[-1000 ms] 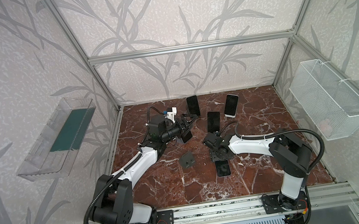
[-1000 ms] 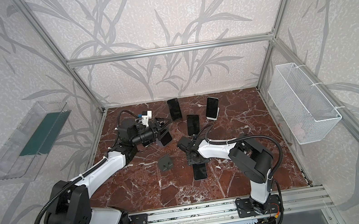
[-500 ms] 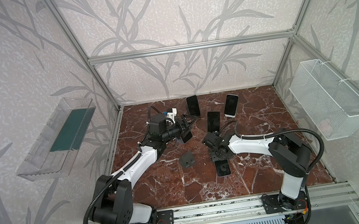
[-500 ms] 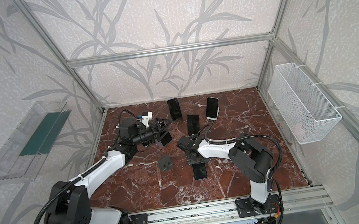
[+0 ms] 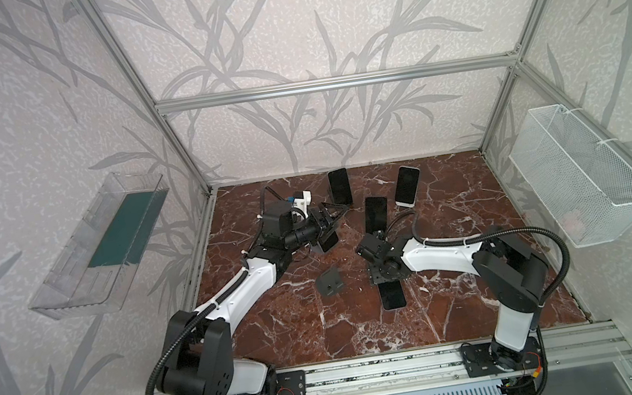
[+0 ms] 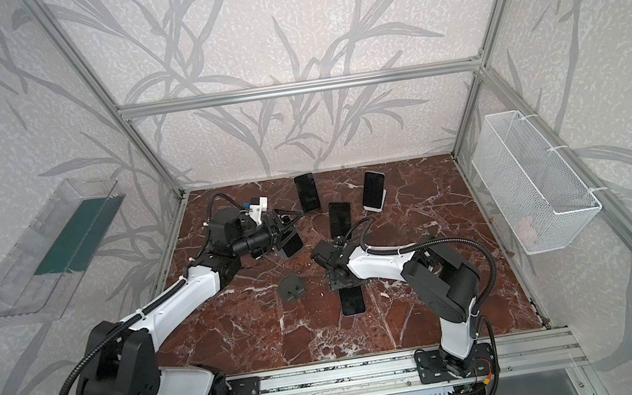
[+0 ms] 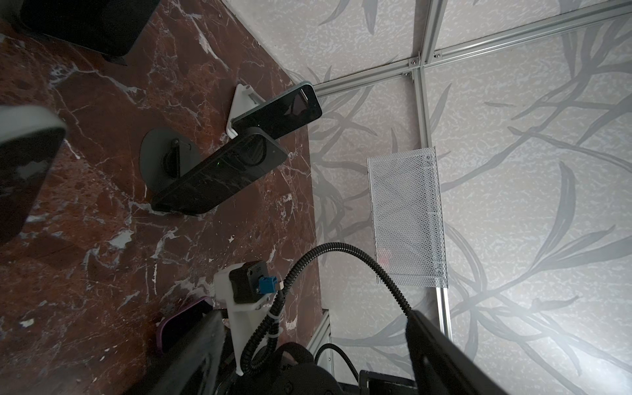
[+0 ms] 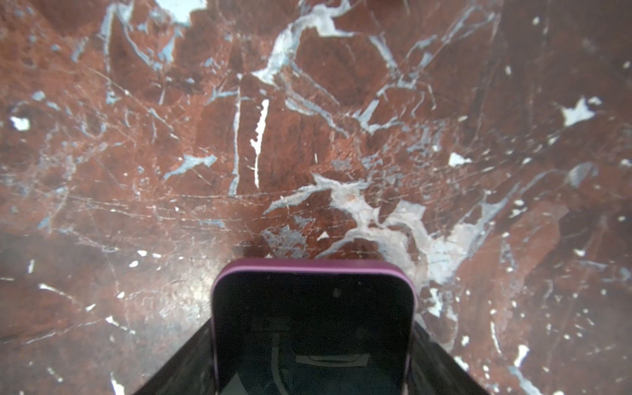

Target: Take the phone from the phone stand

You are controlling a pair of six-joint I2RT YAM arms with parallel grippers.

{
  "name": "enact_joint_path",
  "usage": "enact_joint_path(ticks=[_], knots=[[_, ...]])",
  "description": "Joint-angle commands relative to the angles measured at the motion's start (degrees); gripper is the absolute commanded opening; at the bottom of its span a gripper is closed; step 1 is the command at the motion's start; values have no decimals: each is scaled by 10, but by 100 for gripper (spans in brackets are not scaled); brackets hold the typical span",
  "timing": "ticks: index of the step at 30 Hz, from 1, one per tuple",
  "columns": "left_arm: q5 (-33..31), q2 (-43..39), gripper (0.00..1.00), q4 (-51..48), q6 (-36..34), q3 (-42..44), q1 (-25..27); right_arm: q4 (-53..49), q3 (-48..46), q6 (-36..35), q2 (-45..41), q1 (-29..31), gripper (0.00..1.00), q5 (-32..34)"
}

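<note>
While both arms lean in over the red-brown marble tabletop (image 5: 460,253), both top views show the left gripper (image 5: 333,216) towards the back left, jaws spread with nothing between them, just above a tilted dark phone (image 5: 329,241). The right gripper (image 5: 389,285) points down at the tabletop. The purple-rimmed black-screened phone (image 5: 392,296) lies flat on the marble right at its tips, not on a stand. A small dark grey stand (image 5: 330,283) sits on its own just to the left, apart from it. Three more phones stand propped behind: a rear black phone (image 5: 339,187), a white-edged phone (image 5: 407,187) and a middle black phone (image 5: 376,215). A white wire basket (image 5: 580,178) hangs on the right wall and a clear plastic tray (image 5: 103,245) on the left wall. From the left wrist, that arm's two black fingers (image 7: 191,349) stand wide apart and grip nothing. Beyond them the middle black phone leans over a round dark grey base (image 7: 160,157), and the white-edged phone rests on a white stand (image 7: 241,102). From the right wrist, the purple-rimmed phone (image 8: 313,328) lies on the marble between two black fingers (image 8: 178,366). They flank its edges so closely that I can't tell whether they pinch it or merely sit beside it.
</note>
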State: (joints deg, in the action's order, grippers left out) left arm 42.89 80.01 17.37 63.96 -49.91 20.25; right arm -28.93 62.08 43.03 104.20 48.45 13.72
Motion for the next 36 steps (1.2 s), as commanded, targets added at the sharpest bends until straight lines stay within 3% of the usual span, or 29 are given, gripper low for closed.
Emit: enact_joint_path(ticks=[1,8,14,19,24,29,32,36], knots=[[-3,-23,84,1,-10,-19,-1,-30,-19,-1,3,-2,79,30],[-1,-26,85,1,-13,-21,-3,-34,-9,-13,-23,-2,82,31],[7,-44,86,111,26,8,-16,-53,26,-88,-68,4,89,47],[-33,-72,87,85,10,21,-53,-69,44,-148,-117,23,93,75],[-116,-107,90,28,-2,40,-122,-62,73,-187,-129,63,97,94],[-151,-133,93,1,-16,46,-189,1,126,-230,-102,114,100,29],[-158,-139,94,5,-38,47,-201,13,174,-241,-68,129,99,-15],[-120,-115,94,37,-16,42,-213,73,183,-211,-13,132,99,-39]])
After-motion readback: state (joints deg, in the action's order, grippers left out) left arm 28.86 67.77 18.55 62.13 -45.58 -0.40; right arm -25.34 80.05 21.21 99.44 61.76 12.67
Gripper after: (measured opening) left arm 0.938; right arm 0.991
